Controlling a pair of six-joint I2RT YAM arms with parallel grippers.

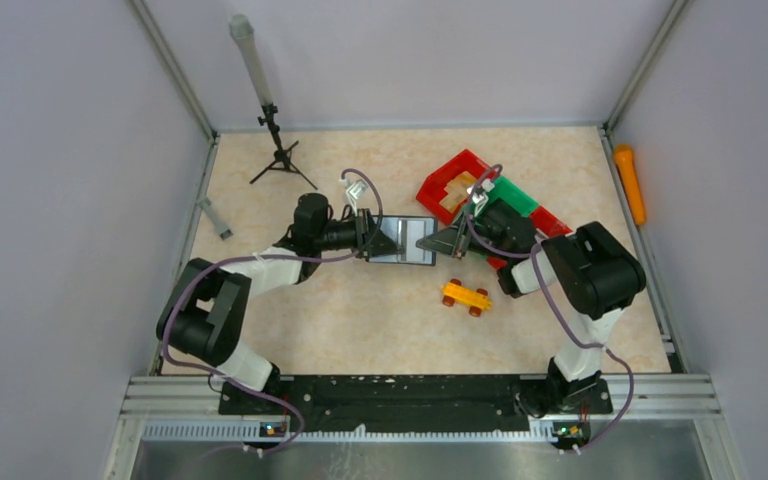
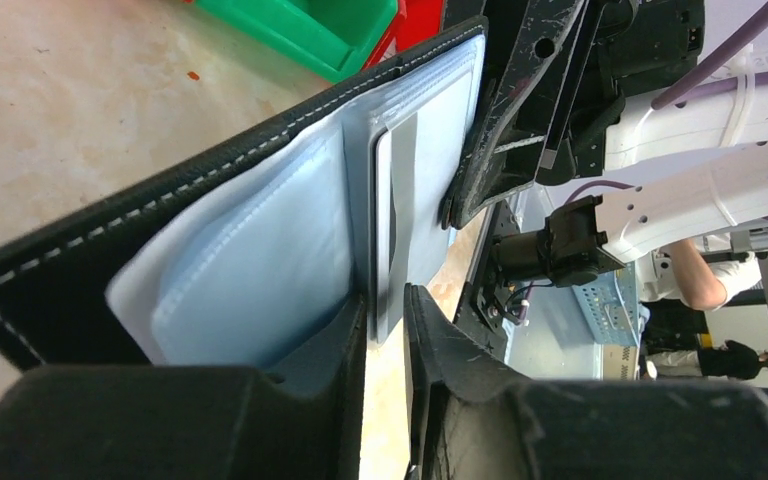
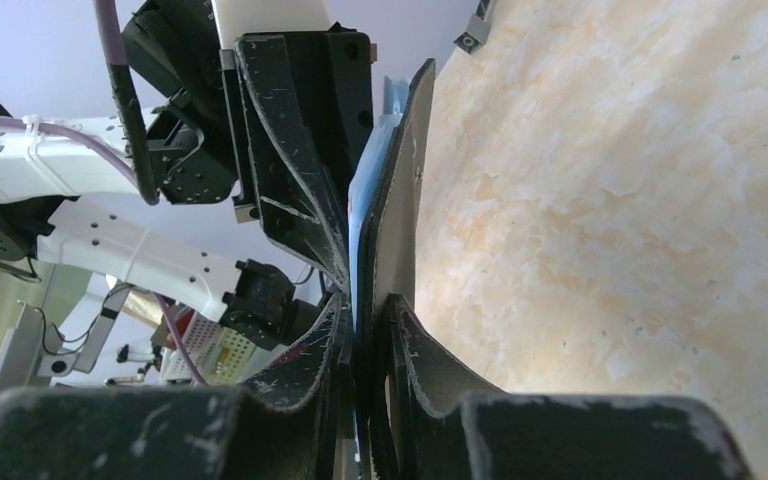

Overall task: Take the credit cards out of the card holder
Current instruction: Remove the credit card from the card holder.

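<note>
card holder [image 1: 401, 241], one, pinched by right fingers [image 3: 425, 365]; toy car [image 1: 466, 296], one.

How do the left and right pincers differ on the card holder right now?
Left pincer: jaws slightly parted, a grey card edge between them. Right pincer: jaws shut tight on the card holder, on its black cover. In the top view the left one is at the holder's left end and the right one at its right end. Both face each other across the same holder.
</note>
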